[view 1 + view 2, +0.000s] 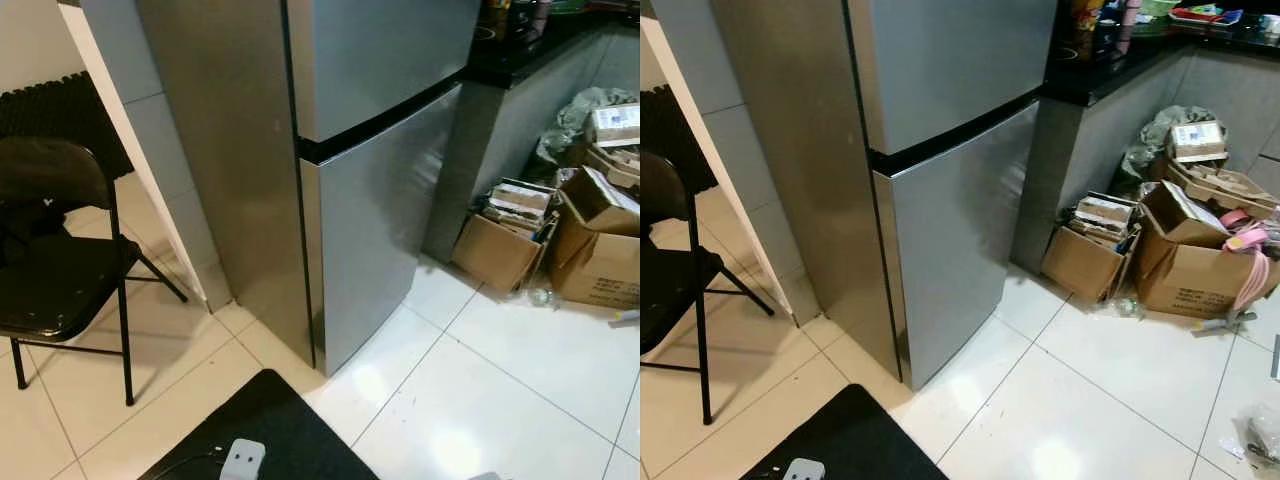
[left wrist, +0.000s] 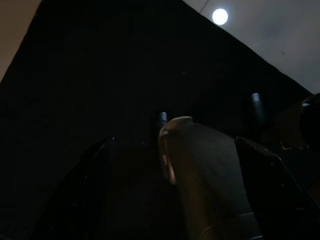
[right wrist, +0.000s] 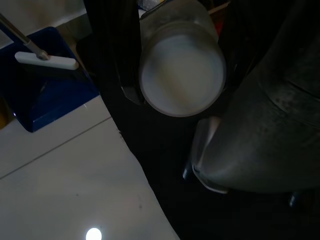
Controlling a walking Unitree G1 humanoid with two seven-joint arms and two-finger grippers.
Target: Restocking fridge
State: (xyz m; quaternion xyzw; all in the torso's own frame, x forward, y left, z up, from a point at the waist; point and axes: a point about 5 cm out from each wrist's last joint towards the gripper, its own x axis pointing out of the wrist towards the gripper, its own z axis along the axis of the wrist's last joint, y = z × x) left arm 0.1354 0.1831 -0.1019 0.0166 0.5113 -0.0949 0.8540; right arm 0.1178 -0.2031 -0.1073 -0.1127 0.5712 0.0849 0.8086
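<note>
Right wrist view: right gripper clenched on white jar; left gripper state unclear. Fridge doors shut, so approach square w/ jar upright.

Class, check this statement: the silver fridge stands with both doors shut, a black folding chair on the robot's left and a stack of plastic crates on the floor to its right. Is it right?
One detail is wrong. To the right of the fridge lie cardboard boxes, not plastic crates, as the right eye view shows. Both doors are shut and the black folding chair is on the robot's left.
</note>
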